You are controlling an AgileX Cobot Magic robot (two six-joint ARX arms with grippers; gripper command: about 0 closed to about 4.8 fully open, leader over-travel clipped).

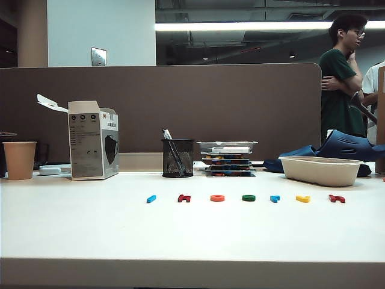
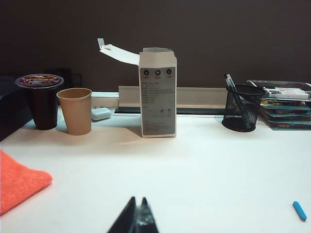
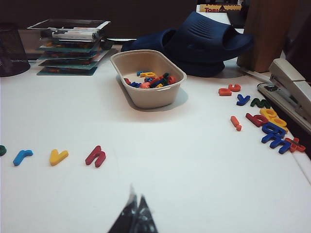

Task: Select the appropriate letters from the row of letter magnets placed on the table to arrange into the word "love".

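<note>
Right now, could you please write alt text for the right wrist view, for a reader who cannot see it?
The shut right pincer hovers over the white table, near a blue, a yellow and a dark red letter magnet in a row. Beyond stands a beige tray of magnets; more letters lie scattered beside a stapler.
</note>
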